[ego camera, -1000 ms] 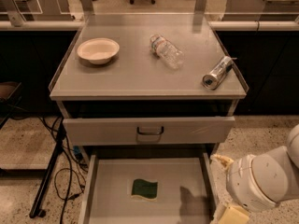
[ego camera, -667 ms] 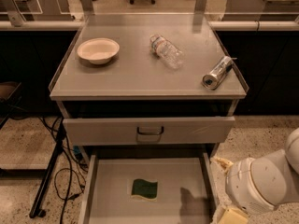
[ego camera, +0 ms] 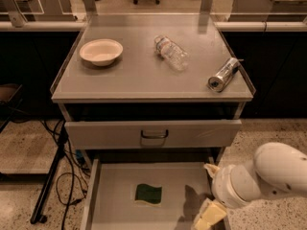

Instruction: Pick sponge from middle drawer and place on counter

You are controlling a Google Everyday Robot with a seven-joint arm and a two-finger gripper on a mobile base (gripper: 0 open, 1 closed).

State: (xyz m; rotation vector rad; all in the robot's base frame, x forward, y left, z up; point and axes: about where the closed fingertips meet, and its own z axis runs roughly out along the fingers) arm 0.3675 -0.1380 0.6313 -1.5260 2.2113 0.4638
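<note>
The sponge [ego camera: 147, 194], dark green face up over a pale yellow layer, lies flat on the floor of the open middle drawer [ego camera: 110, 195], a little left of its centre. My gripper [ego camera: 209, 213] is at the bottom right, over the drawer's right front corner, to the right of the sponge and apart from it. The white arm [ego camera: 261, 178] behind it comes in from the right edge. The counter [ego camera: 144, 71] is the grey cabinet top above the drawers.
On the counter are a white bowl [ego camera: 100, 51] at the left, a clear plastic bottle [ego camera: 171, 52] lying in the middle and a can [ego camera: 223, 74] lying at the right. A shut drawer front with a dark handle [ego camera: 153, 136] is above the open drawer. Cables and a stand [ego camera: 50, 176] are at the left.
My arm and gripper have moved a little to the left, over the drawer's right side. The sponge has not moved.
</note>
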